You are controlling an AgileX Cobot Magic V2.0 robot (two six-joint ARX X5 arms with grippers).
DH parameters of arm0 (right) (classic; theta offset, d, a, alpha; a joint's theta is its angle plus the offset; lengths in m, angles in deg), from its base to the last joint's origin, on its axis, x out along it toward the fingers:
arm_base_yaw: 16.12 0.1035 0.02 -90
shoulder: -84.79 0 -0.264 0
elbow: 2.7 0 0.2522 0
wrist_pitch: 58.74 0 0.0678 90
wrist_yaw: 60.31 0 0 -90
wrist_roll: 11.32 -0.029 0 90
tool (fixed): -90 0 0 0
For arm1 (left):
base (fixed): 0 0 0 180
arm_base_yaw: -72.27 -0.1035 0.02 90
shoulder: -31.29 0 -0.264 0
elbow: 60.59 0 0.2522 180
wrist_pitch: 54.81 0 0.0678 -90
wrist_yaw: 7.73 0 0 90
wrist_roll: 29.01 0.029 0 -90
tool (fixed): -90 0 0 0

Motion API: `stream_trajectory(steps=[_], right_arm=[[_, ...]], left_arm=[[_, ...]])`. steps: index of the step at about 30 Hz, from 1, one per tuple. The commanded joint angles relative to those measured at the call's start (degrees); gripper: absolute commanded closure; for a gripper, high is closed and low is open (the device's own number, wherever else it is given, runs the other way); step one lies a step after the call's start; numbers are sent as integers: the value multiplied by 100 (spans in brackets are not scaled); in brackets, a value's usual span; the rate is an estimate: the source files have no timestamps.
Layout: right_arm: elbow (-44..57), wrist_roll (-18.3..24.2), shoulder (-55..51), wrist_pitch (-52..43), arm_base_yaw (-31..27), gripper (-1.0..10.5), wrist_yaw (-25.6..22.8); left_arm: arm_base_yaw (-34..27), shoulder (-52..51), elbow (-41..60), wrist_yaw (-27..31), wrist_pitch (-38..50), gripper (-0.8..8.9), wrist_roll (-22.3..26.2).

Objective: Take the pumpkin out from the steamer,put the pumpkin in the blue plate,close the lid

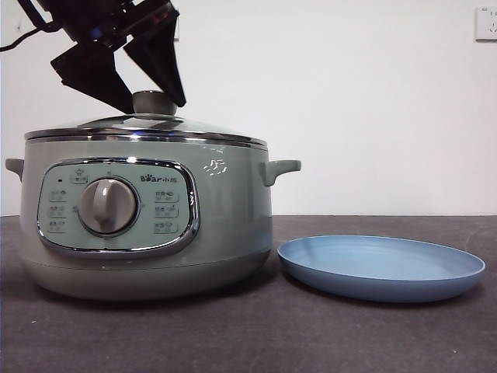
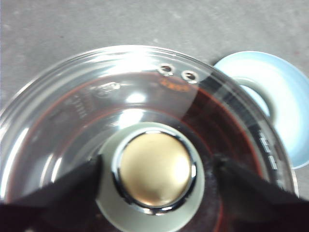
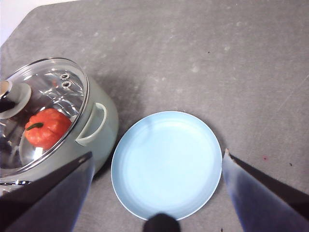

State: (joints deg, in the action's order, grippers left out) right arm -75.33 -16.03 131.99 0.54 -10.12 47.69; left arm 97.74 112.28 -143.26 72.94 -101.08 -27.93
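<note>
The steamer (image 1: 147,225) stands on the dark grey table (image 1: 256,334) with its control panel and grey dial (image 1: 109,206) facing the front camera, and the lid (image 1: 144,128) sits closed on its rim. The left gripper (image 1: 140,92) hangs just above the lid with its two black jaws spread wide, one on each side of the sage-green knob (image 2: 154,174); in the left wrist view the jaw tips flank the knob at roughly 9 and 3 o'clock with a gap on each side, so nothing is grasped. Through the glass in the right wrist view, the pumpkin (image 3: 47,128) lies inside the pot, orange-red with its dark stem showing, toward the 3 o'clock side of the pot interior near one side handle (image 3: 91,126). The blue plate (image 1: 380,268) rests flat on the table just beside the steamer, at its 3 o'clock in the front view. The right gripper (image 3: 154,193) hovers high over the plate, jaws spread and holding nothing.
</note>
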Motion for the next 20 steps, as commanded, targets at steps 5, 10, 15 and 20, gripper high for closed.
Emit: stream_trajectory(steps=[5,10,15,20], right_arm=[[-24,-31,4,0,9,506,0],[-24,-33,4,-4,7,505,-2],[-24,-35,35,-7,7,506,-33],[-24,-42,138,-63,9,506,11]], left_arm=[[24,26,17,44,55,827,74],[24,-4,17,87,157,827,77],[24,-245,15,245,179,827,70],[24,-811,15,560,273,827,68]])
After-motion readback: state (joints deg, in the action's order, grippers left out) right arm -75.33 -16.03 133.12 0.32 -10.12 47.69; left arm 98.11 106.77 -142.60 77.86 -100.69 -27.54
